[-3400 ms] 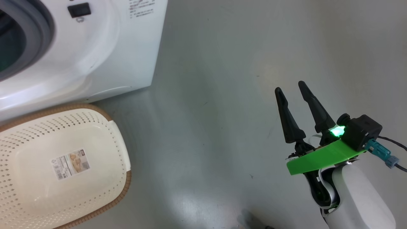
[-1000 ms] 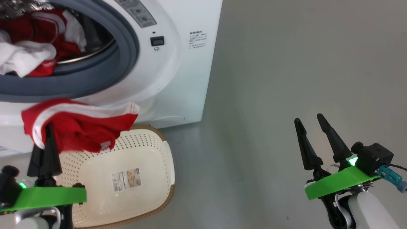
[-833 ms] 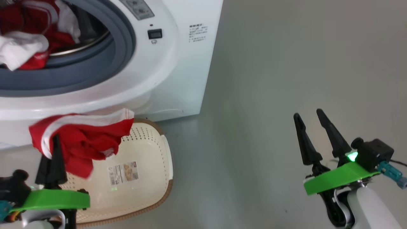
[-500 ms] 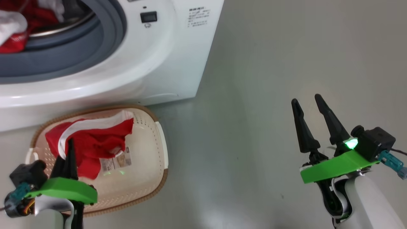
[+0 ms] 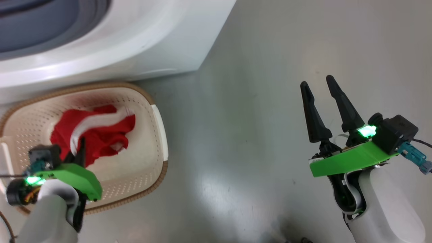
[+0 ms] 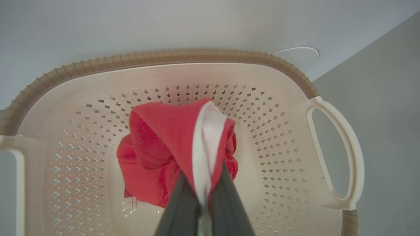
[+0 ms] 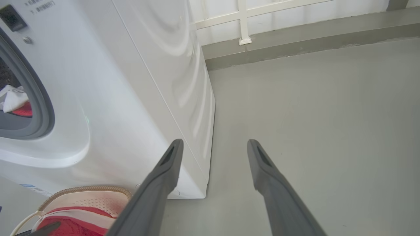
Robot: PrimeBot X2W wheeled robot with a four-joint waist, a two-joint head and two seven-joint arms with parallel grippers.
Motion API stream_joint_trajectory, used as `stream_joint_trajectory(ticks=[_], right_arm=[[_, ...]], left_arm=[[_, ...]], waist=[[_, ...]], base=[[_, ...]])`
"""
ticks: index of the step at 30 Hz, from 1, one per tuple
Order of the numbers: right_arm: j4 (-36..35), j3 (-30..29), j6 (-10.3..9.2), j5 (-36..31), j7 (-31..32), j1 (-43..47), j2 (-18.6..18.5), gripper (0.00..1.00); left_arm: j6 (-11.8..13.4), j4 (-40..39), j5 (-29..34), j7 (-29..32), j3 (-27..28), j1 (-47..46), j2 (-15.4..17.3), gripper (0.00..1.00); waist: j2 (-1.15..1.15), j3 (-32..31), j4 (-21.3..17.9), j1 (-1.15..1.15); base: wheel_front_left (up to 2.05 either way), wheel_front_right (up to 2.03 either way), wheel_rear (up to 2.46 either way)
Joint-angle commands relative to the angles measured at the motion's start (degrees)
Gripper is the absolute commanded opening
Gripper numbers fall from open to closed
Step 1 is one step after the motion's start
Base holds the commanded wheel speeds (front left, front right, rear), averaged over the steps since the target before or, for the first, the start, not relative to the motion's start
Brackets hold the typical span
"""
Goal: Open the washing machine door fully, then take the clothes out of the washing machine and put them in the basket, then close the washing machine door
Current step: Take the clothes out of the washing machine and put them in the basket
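- The head view looks from high up, steeply down on the grey floor (image 5: 253, 101). The washing machine (image 5: 135, 44) is cut by its top left edge, and the basket (image 5: 145, 108) lies just below the machine.
- The left wrist view looks forward and down at a slant into the basket from very near, along the left gripper (image 6: 203, 177).
- The right wrist view sits lower and farther to the side. It faces forward and a little down, along the right gripper (image 7: 215, 141), past the machine's side to the wall (image 7: 295, 13).
- All three views share the basket with the clothes (image 5: 101, 135). The right wrist view catches just a corner of them at its bottom left.
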Motion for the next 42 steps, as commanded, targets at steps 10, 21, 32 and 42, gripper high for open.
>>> stream_joint_trajectory(ticks=[10,21,32,42], right_arm=[[-1.87,2.55,0.36,-0.23,-0.36,-1.32,0.57,1.0],[-2.38,3.38,0.36,0.23,-0.36,-2.11,0.65,1.0],[-1.95,3.13,0.36,0.2,-0.36,-2.05,0.66,1.0],[-1.31,2.59,0.36,-0.46,-0.36,-1.48,0.66,1.0]], left_arm=[[-0.32,8.04,-3.59,-0.3,-4.92,-6.31,4.93,0.0],[-0.32,13.37,-6.79,-0.3,-8.32,-11.15,7.05,0.07],[-0.32,12.85,-9.47,-0.3,-8.57,-11.03,6.93,1.0],[-0.32,10.82,-11.37,-0.3,-6.52,-8.22,6.53,1.0]], waist=[[0.0,7.19,-2.28,0.0],[0.0,9.0,-3.26,0.0],[0.0,7.16,-2.61,0.0],[0.0,3.25,-1.47,0.0]], base=[[0.0,0.0,0.0],[0.0,0.0,0.0],[0.0,0.0,0.0],[0.0,0.0,0.0]])
